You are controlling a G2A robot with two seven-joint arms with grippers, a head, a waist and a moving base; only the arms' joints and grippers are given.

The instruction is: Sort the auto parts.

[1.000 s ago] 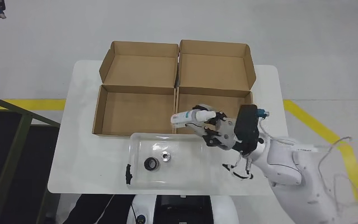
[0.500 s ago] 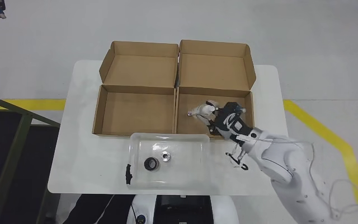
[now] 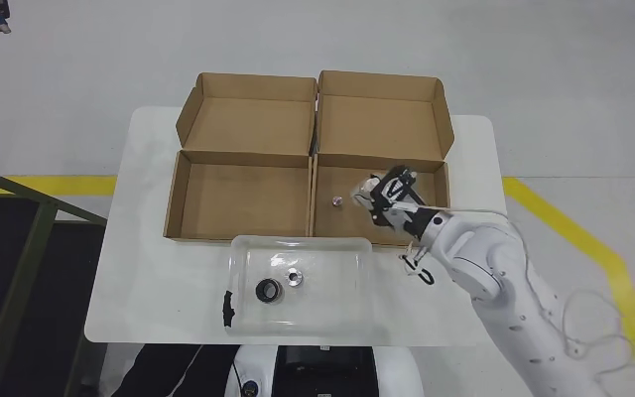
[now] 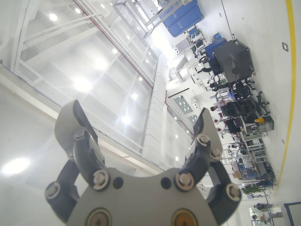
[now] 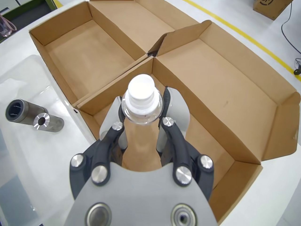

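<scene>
Left pincer (image 4: 139, 109) released, holding nothing. Black part (image 3: 227, 308) lies at the clear tray's (image 3: 298, 241) left edge, with dark sleeve (image 3: 266, 291) and silver sleeve (image 3: 294, 278) just beside each other inside the tray. Behind the tray's right end, right pincer (image 5: 143, 105) is clenched on a white-capped bottle (image 5: 141, 92), above the right cardboard box (image 5: 223, 90).

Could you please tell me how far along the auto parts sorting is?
Done so far: a small shiny part lies in one of the cardboard boxes. In hand: the right gripper is shut on a white-capped bottle, held over one of them. Left: a dark cylinder and a silver cylinder in the clear tray, and a black piece at its edge. The left gripper is open.
</scene>
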